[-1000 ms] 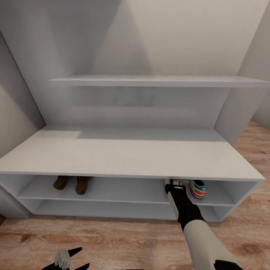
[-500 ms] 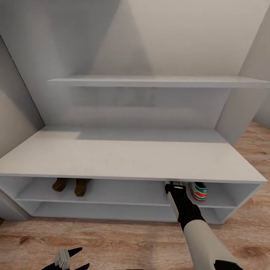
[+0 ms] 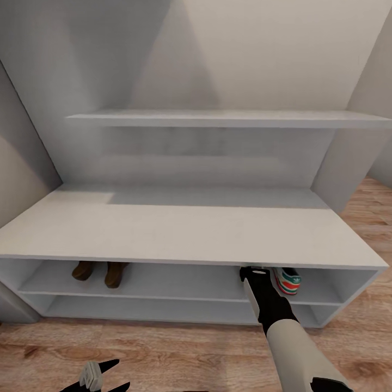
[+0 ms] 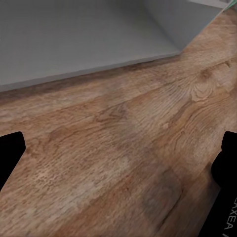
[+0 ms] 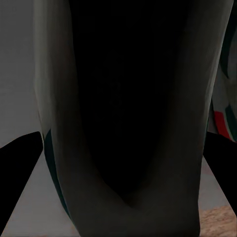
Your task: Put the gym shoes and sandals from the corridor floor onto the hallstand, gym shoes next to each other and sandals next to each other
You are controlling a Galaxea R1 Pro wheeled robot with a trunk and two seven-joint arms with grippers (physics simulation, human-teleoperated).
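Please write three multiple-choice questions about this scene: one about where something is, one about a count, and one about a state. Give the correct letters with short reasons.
1. Where are the two sandals?
A. on the floor
B. on the upper low shelf of the hallstand, toward its left end
C. on the bench top

2. How many gym shoes show beside the right arm in the head view?
A. one
B. three
C. none

3. What is the state of the left end effector?
A. shut on a sandal
B. open, holding nothing
C. shut on a shoe

Answers:
1 B: both brown sandals stand side by side under the bench top.
2 A: one striped gym shoe shows there.
3 B: its fingers are far apart over bare floor.
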